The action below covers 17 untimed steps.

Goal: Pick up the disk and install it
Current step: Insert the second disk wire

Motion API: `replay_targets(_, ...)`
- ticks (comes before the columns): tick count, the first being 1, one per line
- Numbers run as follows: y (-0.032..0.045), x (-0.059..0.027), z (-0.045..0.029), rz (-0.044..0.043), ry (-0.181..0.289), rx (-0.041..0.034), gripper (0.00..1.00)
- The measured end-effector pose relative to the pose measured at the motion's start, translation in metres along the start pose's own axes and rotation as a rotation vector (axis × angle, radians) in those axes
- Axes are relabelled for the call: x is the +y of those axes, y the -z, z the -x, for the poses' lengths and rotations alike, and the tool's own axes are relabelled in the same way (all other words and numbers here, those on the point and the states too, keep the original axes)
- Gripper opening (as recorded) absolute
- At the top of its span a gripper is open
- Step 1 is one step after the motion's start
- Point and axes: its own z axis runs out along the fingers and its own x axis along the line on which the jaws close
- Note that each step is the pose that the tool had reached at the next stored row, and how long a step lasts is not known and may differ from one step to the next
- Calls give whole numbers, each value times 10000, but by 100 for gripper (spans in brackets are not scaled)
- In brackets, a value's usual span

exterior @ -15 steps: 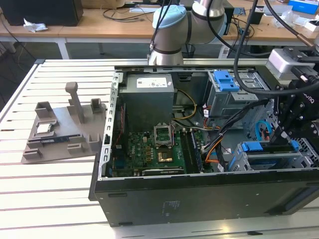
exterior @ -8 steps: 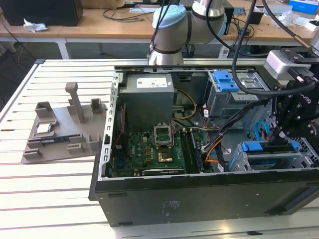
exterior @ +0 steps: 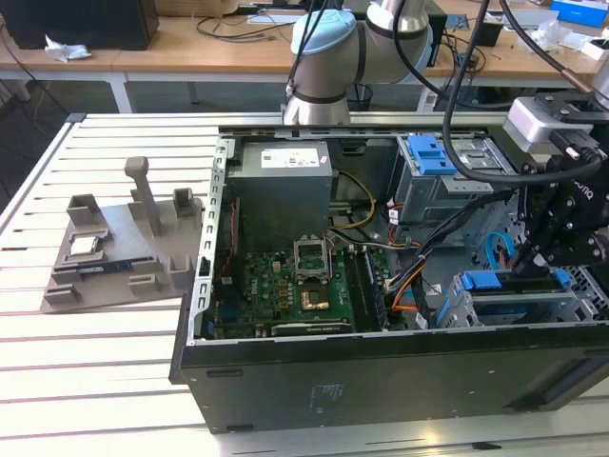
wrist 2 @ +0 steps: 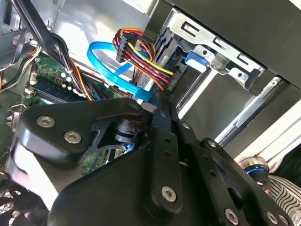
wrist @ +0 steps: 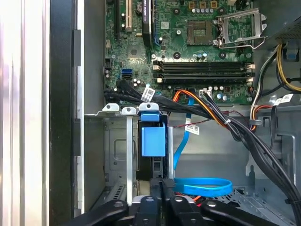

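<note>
1. One arm is what I am driving, and its gripper [exterior: 533, 262] is hanging inside the open computer case [exterior: 381, 371], at the exterior view's right end.
2. In the first wrist view, the fingers [wrist: 162, 190] are lying pressed together, pointing at the drive cage [wrist: 122, 155].
3. The disk [wrist: 153, 141] is sitting on edge in that cage, its blue bracket facing me, just beyond the fingertips; whether they are touching it I cannot tell.
4. A blue data cable [wrist: 202, 187] is looping beside the fingers.
5. The motherboard [wrist: 188, 52] is lying beyond the cage.
6. A grey parts tray [exterior: 119, 252] is resting on the slatted table [exterior: 95, 371], well apart.
</note>
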Motion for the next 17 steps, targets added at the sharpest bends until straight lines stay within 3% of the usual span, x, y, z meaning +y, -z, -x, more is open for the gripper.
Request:
replay_targets(1, 0, 0, 0, 0, 0, -1, 17)
replay_targets(6, 47, 2, -2, 1, 0, -8, 17)
replay_targets(7, 123, 5, -4, 0, 0, 2, 17)
replay_targets(9, 200, 8, -7, 0, 0, 0, 17)
replay_targets(10, 306, 13, -3, 0, 0, 2, 17)
replay_targets(13, 489, 20, 14, 0, 0, 2, 10)
replay_targets(17, 559, 23, 13, 0, 0, -1, 10)
